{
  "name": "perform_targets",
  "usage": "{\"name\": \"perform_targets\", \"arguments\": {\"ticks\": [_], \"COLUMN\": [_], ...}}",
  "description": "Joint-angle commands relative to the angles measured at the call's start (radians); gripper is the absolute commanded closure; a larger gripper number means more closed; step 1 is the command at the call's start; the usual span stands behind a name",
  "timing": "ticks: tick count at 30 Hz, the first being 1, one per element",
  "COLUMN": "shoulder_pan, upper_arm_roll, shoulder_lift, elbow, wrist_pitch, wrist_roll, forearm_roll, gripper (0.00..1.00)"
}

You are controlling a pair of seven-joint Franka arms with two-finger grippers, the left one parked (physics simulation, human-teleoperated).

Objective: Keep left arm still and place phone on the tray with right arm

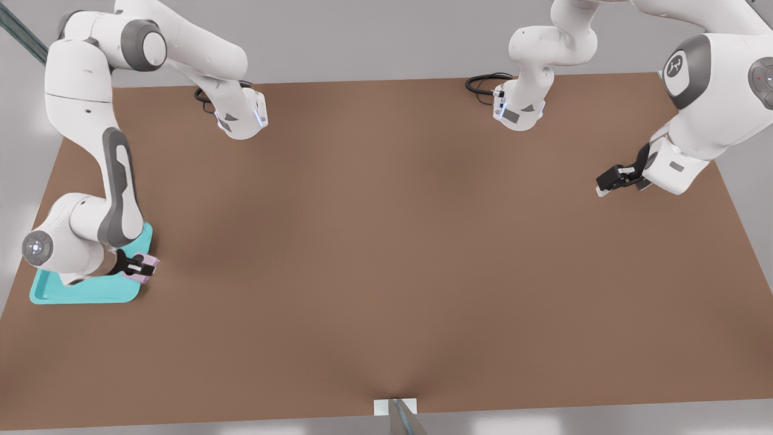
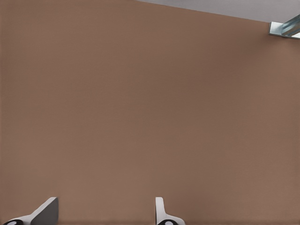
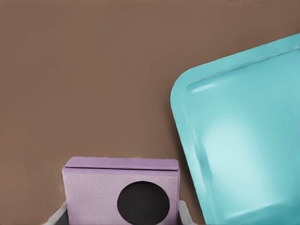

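One hand [image 1: 147, 269] matters here: the right arm's, low at the front view's left, clamped on the phone [image 1: 145, 270] with a finger on each side. Phone is off the table [image 1: 386, 254], carried in the grip.

Key relation: the tray [image 1: 84, 291] lies just beside the hand, toward the arm's own wrist and the front view's left. In the front view the phone sits over the tray's near corner edge, at the rim rather than over the middle. In the right wrist view the phone [image 3: 121, 192] shows bare brown table beyond it and the tray [image 3: 243, 140] off to one side, its rounded corner nearest the phone. Judgement: the hand needs a short shift toward the tray's centre before letting go; released here, the phone may land on the rim or tip off it.

Right arm is much the nearer; its forearm covers part of the tray in the front view.

Phone's look: small, boxy, pale pink-lilac, fine leathery grain, a seam along one edge where the halves fold. One round black lens visible. Tray: shallow, turquoise, glossy, raised rim, nothing seen lying in it.
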Motion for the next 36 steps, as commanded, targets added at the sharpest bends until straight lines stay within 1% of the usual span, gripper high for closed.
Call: {"name": "perform_targets", "arguments": {"ticks": [1,3,4,6,10,14,15,16,20,21,23,24,25,26,27,28,29,30,31,32,36], "shoulder_pan": [-0.056,-0.122,-0.164,-0.199,-0.205,-0.211,-0.211,-0.210,-0.210,-0.207,-0.201,-0.195,-0.138,-0.051,0.011,0.147,0.362,0.381,0.430,0.445,0.464], "upper_arm_roll": [-0.002,-0.003,-0.003,-0.005,-0.003,-0.002,0.000,0.000,0.009,0.041,0.161,0.202,0.284,0.340,0.345,0.200,-0.018,-0.037,-0.121,-0.138,-0.137], "shoulder_lift": [0.012,0.038,0.074,0.125,0.205,0.243,0.245,0.249,0.219,0.162,0.055,0.045,0.044,0.032,-0.081,-0.219,-0.329,-0.344,-0.340,-0.341,-0.364], "elbow": [0.024,0.060,0.097,0.128,0.123,0.119,0.119,0.119,0.120,0.131,0.154,0.227,0.352,0.441,0.450,0.365,0.291,0.356,0.360,0.337,0.288], "wrist_pitch": [-0.010,-0.010,-0.008,-0.005,0.018,0.038,0.038,0.031,0.004,-0.084,-0.094,-0.148,-0.252,-0.344,-0.377,-0.389,-0.403,-0.521,-0.539,-0.541,-0.513], "wrist_roll": [-0.473,-0.561,-0.616,-0.658,-0.670,-0.670,-0.671,-0.667,-0.673,-0.645,-0.555,-0.516,-0.413,-0.279,-0.220,-0.170,-0.081,-0.079,-0.091,-0.095,-0.085], "forearm_roll": [-0.023,-0.023,-0.023,-0.024,-0.017,-0.015,-0.015,-0.015,-0.017,-0.014,-0.017,-0.023,-0.038,-0.089,-0.080,-0.064,-0.009,0.006,0.038,0.049,0.045], "gripper": [0.20,0.20,0.20,0.20,0.20,0.20,0.19,0.00,0.00,0.00,0.00,0.00,0.00,0.00,0.00,0.00,0.00,0.00,0.00,0.00,0.00]}}
